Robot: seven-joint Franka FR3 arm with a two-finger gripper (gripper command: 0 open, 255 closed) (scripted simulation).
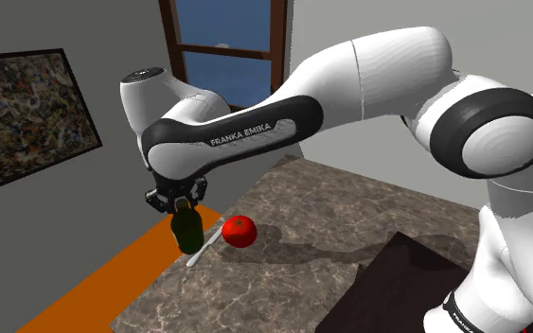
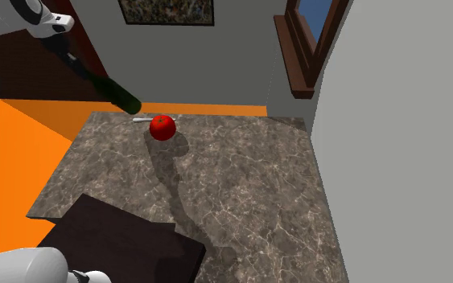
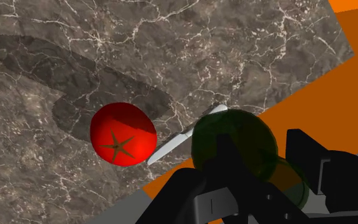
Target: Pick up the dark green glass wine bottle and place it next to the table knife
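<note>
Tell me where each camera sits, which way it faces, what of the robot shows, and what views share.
Shoulder view: beside and behind the stand, looking down across the table toward the window; the white arm and gripper show.
Second exterior view: above and behind the stand, facing the painting; arm parts at its left edge.
Wrist view: on the hand, looking down along the black fingers at the table edge.
Shared: wine bottle, tomato and knife in all three.

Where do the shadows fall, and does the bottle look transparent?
Shoulder view: a shadow darkens the marble table beside the tomato; second exterior view: a shadow band runs from the tomato; wrist view: orange floor shows through the green wine bottle.
</note>
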